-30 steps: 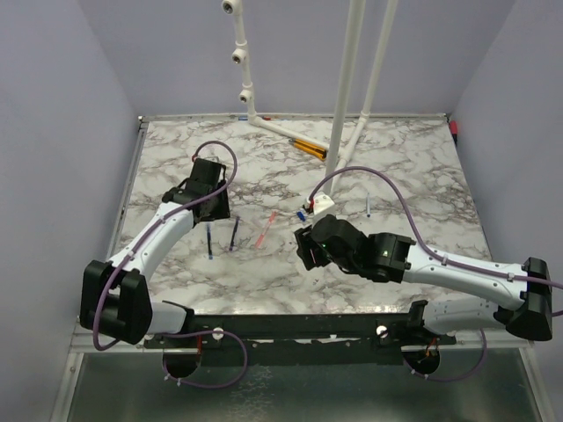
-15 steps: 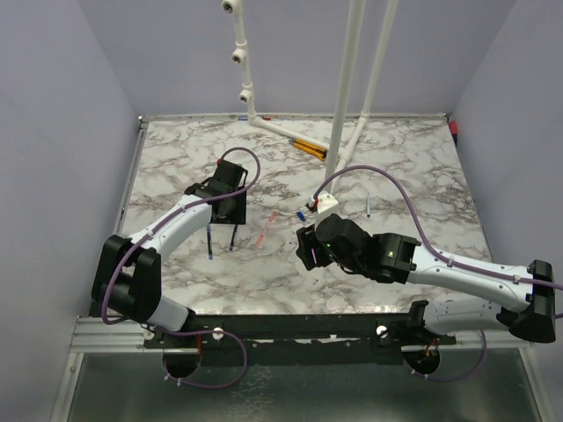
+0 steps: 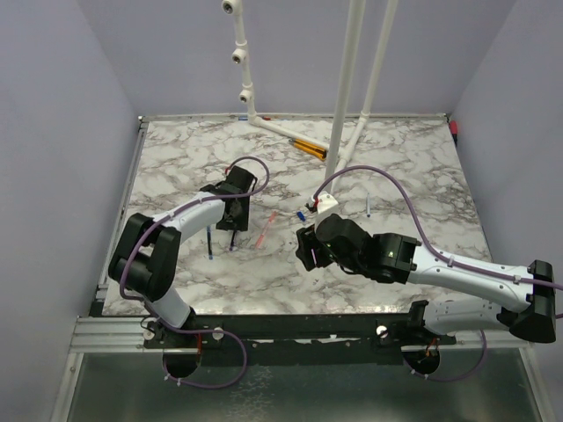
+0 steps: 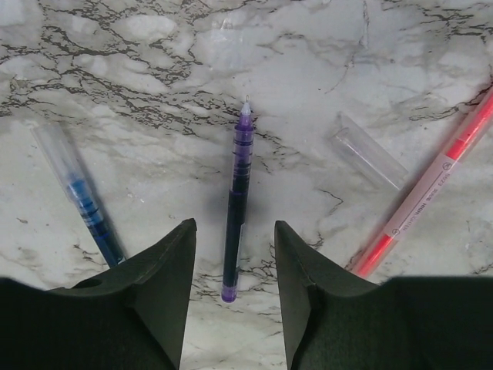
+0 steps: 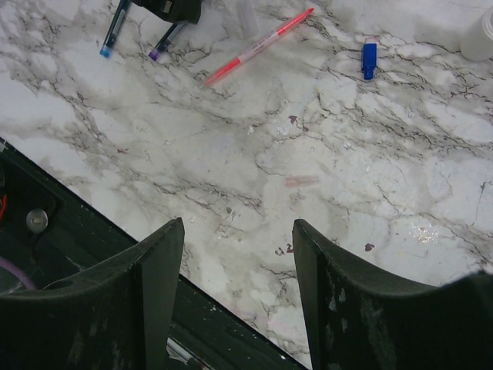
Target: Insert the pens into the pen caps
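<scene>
My left gripper point(image 3: 233, 215) is open and empty, low over the table. Its jaws straddle the rear end of the dark purple-black pen point(image 4: 239, 193), which lies on the marble. The blue clear-barrel pen point(image 4: 81, 196) lies to its left and the pink-red pen point(image 4: 439, 189) to its right. A short clear cap-like tube point(image 4: 370, 150) lies between the dark and pink pens. My right gripper point(image 3: 306, 251) is open and empty above the table's near middle. A pink-red cap point(image 5: 300, 181) lies ahead of it, and a blue cap point(image 5: 369, 59) farther off. No black cap shows.
A white pipe frame point(image 3: 339, 105) stands at the back middle, with orange-and-black sticks point(image 3: 308, 147) beside its foot. A small blue item point(image 3: 367, 207) lies right of centre. The table's dark front rail point(image 5: 46, 208) runs under my right gripper.
My left gripper has swung right and nearer, from above the far end of the blue pen to directly over the dark pen. My right gripper shifted only slightly.
</scene>
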`<state>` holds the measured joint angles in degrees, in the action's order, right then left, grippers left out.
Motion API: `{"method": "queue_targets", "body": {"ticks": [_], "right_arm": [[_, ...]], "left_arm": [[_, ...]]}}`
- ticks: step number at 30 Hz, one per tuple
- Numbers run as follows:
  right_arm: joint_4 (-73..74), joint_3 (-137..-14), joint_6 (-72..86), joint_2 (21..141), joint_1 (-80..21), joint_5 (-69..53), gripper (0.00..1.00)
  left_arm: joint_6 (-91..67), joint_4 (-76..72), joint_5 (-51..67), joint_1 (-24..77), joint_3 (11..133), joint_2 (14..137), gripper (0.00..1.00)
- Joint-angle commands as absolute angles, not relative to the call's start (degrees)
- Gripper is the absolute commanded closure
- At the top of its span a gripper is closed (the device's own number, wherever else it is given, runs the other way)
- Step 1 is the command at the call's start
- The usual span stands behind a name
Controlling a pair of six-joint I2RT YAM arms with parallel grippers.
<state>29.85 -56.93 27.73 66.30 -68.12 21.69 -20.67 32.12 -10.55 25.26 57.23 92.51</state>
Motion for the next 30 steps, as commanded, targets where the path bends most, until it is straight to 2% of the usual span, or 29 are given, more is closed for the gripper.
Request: {"method": "queue_targets", "body": {"ticks": [1,19,26,30], "right_arm": [[29.64,-55.98,28.39,65.13,-67.68,21.26,0.38],[29.34,-55.28,28.5,65.05,-67.68,21.37,0.38],[30.31,-55.69,28.53,64.07,-67.68,21.37,0.39],[30.69,-55.96,28.39,63.31,-67.68,21.07,0.39]], "left_arm": [[-21.75,30.94,-12.88,25.58,56.44,94.46,0.56],[-21.29,30.71,-13.48,25.68,54.87,97.31,0.8],[-21.55,30.67,-13.34,25.67,54.71,97.29,0.99],[-21.66,30.6,-13.71,25.69,54.75,96.01,1.0]]}}
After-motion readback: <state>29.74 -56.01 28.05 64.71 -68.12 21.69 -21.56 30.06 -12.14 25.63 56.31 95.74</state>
